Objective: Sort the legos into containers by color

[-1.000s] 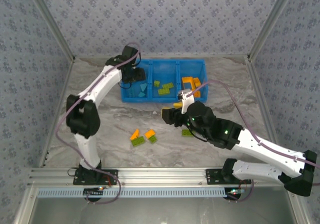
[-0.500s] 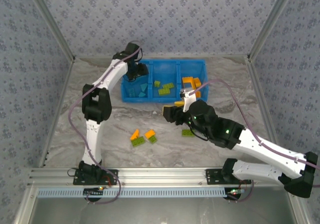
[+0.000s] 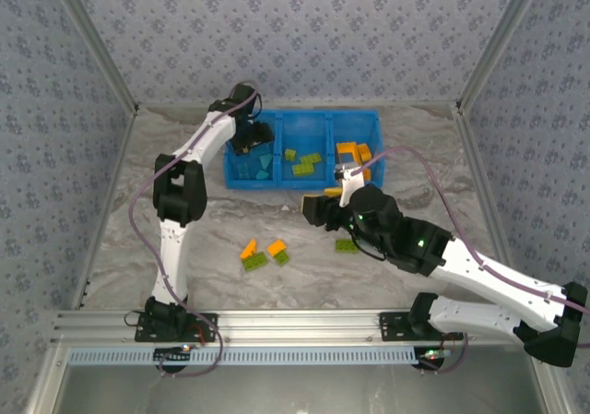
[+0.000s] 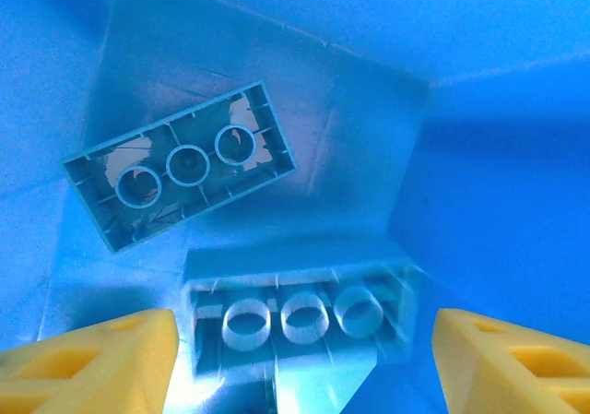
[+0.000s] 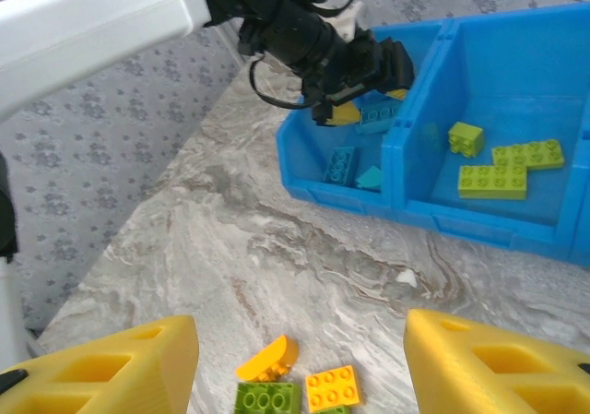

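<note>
Your left claw (image 4: 304, 333) hangs tips-down inside the left compartment (image 3: 238, 172) of the blue bin (image 3: 313, 113), its jaws spread wide. A light blue brick (image 4: 300, 317) sits between the tips, underside up, with a sliver of gap at each end, so I judge it free rather than pinched. Just beyond it a second light blue brick (image 4: 184, 167) lies tilted on the bin floor, also hollow side up. Your right claw (image 5: 300, 340) hovers over the worktop (image 3: 221, 216) on the near side of the bin, jaws wide and holding nothing. Below it lie loose pieces: an orange curved brick (image 5: 267, 359) touching a lime green brick (image 5: 267, 400), and an orange square brick (image 5: 334, 388) just beside them. Farther out, lime green bricks (image 5: 498, 170) rest in the middle compartment (image 5: 516, 91) and orange pieces (image 3: 350, 148) in the right compartment (image 3: 367, 119). These bricks look light, rigid and glossy, so expect them to skid or pop out of a skewed pinch. Take each across its two flat long walls, low down, not over the studs. With the touching pair, come at the outer faces so you don't drag the neighbour along.
</note>
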